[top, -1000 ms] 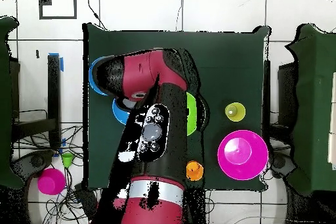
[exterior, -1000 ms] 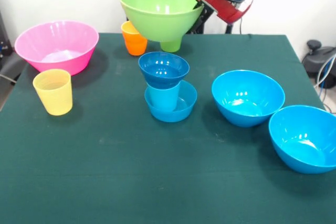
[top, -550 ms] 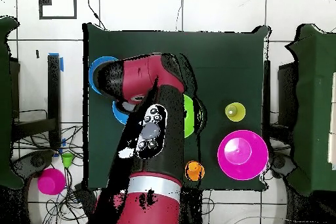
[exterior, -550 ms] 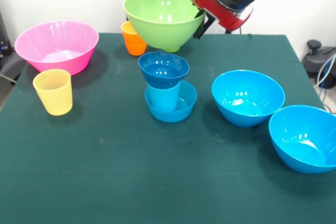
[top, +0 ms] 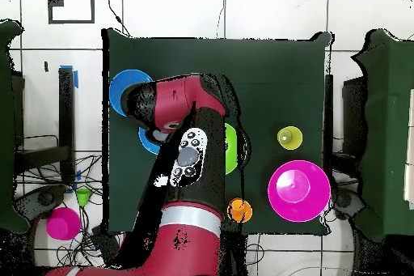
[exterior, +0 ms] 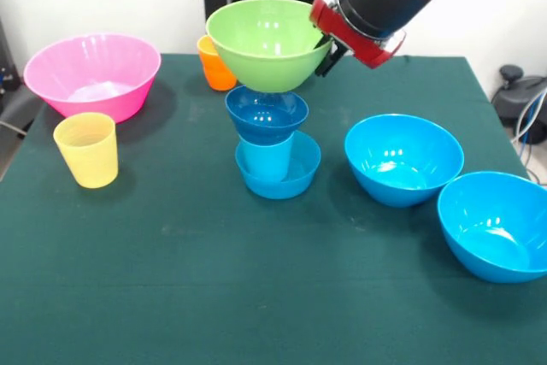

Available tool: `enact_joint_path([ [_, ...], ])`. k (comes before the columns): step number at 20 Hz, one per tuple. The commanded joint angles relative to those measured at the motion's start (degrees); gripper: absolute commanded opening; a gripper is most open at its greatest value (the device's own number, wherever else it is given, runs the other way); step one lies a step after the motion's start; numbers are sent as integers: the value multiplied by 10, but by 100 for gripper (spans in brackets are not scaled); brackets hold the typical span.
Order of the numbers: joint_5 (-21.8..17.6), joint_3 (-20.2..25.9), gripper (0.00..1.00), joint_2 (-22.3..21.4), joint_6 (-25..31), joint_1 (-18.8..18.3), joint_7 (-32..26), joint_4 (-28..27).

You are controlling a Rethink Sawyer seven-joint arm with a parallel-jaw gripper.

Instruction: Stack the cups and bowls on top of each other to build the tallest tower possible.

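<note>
Front view: the gripper (exterior: 325, 43) is clamped on the right rim of the glossy lime green plastic bowl (exterior: 268, 40), held directly above a tower (exterior: 270, 144) comprising a small blue bowl (exterior: 267, 114), a light blue translucent cup (exterior: 265, 160) and a second small blue bowl (exterior: 299, 173) on the green table (exterior: 256, 297).

A tower (exterior: 267, 147) is standing mid-frame on the worktop (exterior: 214, 279), a held bowl (exterior: 268, 43) hovering just above it. Two cups (exterior: 86, 150) and one bowl (exterior: 92, 74) are sitting upper left; two bowls (exterior: 403, 158) are sitting right.
</note>
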Motion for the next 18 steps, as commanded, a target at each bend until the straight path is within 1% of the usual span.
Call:
enact_joint_path([
  [1,5,17,0,47,-28,6,90,3],
  [2,4,18,0,64,-21,-2,86,-23],
  [4,8,15,0,53,-30,7,92,1],
  [6,10,13,0,51,-31,9,93,4],
  [7,10,11,0,51,-39,12,98,14],
  [18,20,6,0,62,-56,19,104,18],
])
